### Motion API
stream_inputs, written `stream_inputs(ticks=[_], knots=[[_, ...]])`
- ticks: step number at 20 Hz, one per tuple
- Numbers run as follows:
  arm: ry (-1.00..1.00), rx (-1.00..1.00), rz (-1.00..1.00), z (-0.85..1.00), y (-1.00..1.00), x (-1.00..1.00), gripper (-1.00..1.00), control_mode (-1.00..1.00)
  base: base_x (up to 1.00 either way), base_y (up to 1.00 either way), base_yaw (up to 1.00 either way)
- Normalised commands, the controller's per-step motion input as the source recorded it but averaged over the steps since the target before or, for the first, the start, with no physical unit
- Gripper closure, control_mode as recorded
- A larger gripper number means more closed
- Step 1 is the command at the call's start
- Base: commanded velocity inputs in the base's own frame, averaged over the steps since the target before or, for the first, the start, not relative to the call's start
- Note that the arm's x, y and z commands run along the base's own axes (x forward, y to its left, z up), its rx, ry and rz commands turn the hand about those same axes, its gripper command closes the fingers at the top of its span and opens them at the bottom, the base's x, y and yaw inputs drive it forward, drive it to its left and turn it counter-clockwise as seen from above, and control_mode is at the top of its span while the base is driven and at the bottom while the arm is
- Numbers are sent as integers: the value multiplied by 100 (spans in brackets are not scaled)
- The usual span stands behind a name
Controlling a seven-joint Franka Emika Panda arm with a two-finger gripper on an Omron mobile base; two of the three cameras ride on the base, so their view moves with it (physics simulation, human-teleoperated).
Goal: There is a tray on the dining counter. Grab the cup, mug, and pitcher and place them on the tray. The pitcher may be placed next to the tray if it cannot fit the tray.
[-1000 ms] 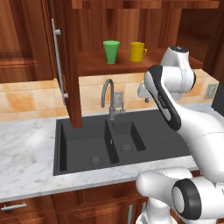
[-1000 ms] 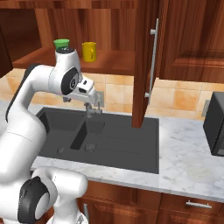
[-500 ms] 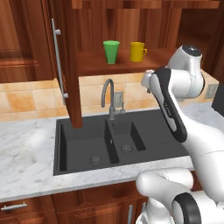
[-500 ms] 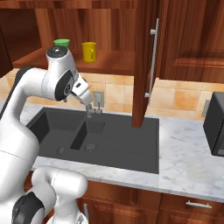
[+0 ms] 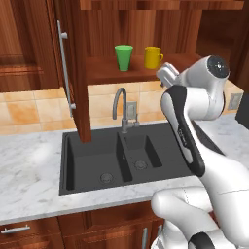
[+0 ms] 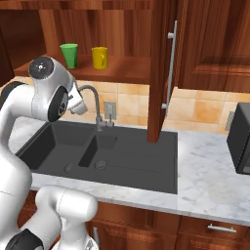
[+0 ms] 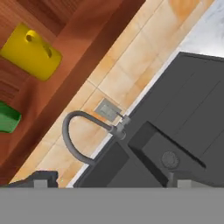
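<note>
Hand (image 7: 109, 181): two small dark fingertips at the bottom edge of the hand view, spread wide apart, nothing between them; raised over the sink, rolled so the scene runs on a slant.

Cup (image 5: 123, 57): bright green tapered tumbler, no handle, smooth; upright on the wooden cabinet shelf (image 5: 141, 74), above and beyond the hand, well apart from it; in the hand view it (image 7: 8, 117) lies at the far left edge, partly cut off.

Mug (image 5: 152, 57): yellow, rounded, loop handle on its side; upright on the same shelf just beside the cup, not touching it; nearer the hand than the cup, though apart from it; in the hand view (image 7: 31, 51) it sits at upper left.

Tap (image 5: 121, 108): grey metal, arched spout; below the shelf, ahead of the hand.

Sink (image 5: 121, 158): matt black, double basin, round drains; beneath the hand, set into a white-grey marble worktop (image 5: 29, 165).

Cabinet door (image 5: 73, 68): reddish wood, swung open, long metal bar handle; left of the cup.

Wall tiles (image 6: 195, 107): glossy beige-orange squares behind the tap.
</note>
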Motion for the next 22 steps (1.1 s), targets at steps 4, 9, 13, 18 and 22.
stream_inputs(ticks=[4,9,13,18,22], knots=[[-22,21,-6,64,19,2,-100,-100,0,0,0],[-15,18,-3,62,20,14,-100,-100,0,0,0],[-3,14,0,66,7,25,-100,-100,0,0,0],[1,11,2,44,0,30,-100,-100,0,0,0],[0,7,12,12,0,4,-100,-100,0,0,0]])
